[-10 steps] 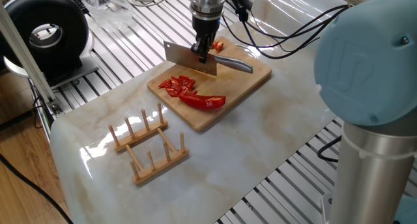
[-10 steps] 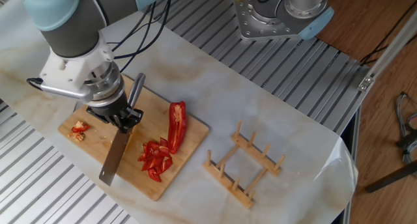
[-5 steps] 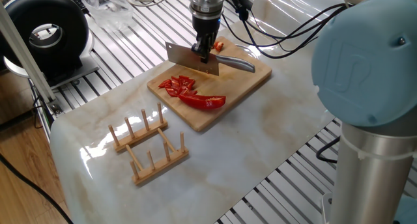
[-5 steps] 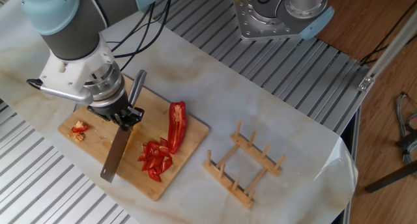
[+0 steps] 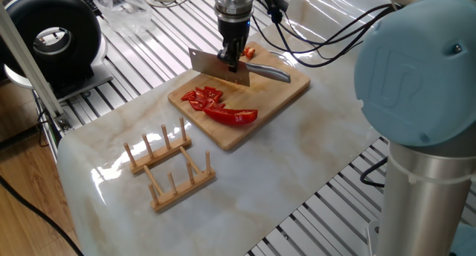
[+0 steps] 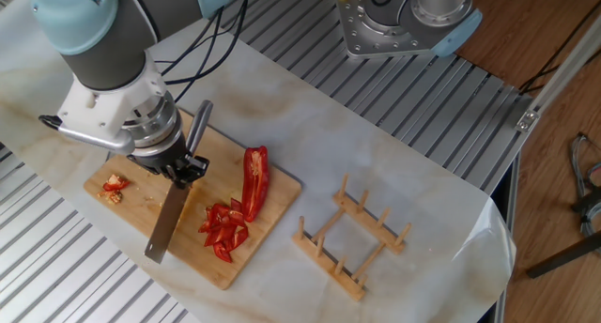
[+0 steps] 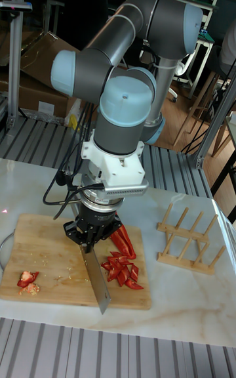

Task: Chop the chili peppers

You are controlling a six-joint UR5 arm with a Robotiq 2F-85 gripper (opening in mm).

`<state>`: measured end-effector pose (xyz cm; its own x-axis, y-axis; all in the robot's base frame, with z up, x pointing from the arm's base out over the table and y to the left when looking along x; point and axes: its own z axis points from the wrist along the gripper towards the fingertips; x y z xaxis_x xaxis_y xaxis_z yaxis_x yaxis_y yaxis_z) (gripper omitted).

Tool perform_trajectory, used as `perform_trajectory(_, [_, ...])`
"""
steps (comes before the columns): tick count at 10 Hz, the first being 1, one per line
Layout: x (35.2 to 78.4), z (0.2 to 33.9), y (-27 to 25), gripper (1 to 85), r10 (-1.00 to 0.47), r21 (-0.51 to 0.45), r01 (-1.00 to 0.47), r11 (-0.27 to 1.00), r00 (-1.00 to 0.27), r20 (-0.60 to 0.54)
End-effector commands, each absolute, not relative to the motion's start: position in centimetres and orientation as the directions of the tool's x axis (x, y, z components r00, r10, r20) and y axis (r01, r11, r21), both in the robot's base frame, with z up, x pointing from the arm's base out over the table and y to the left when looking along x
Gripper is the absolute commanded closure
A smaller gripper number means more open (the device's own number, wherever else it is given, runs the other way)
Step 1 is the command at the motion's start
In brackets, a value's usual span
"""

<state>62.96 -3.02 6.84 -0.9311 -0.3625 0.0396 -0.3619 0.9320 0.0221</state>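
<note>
Red chili peppers [image 6: 235, 210] are lying part-chopped on the cutting board [image 6: 141, 206], bits piled beside one long uncut half, while I'm keeping the end effector [image 6: 178, 171] pinching the cleaver [image 6: 167, 224].

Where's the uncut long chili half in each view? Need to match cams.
One fixed view: long chili half lies at the cutting board's near edge, in front of the cut bits.
The other fixed view: long chili half lies near the board's right side, above the cut bits.
Tall fixed view: long chili half sits right of the gripper, partly behind it.
Shared landmark: the wooden rack.
</note>
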Motion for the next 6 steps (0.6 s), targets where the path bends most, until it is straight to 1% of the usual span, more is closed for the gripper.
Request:
perform_trajectory(1, [62.95,6.96,-2.87,83.3,-0.352,0.028,-0.351,0.936,-0.935,0.039])
perform_trajectory(4, [62.93,6.94,-2.60,80.3,-0.353,0.038,-0.351,0.935,-0.935,0.035])
perform_trajectory(6, [62.84,6.85,-2.44,74.3,-0.362,0.056,-0.360,0.931,-0.932,0.028])
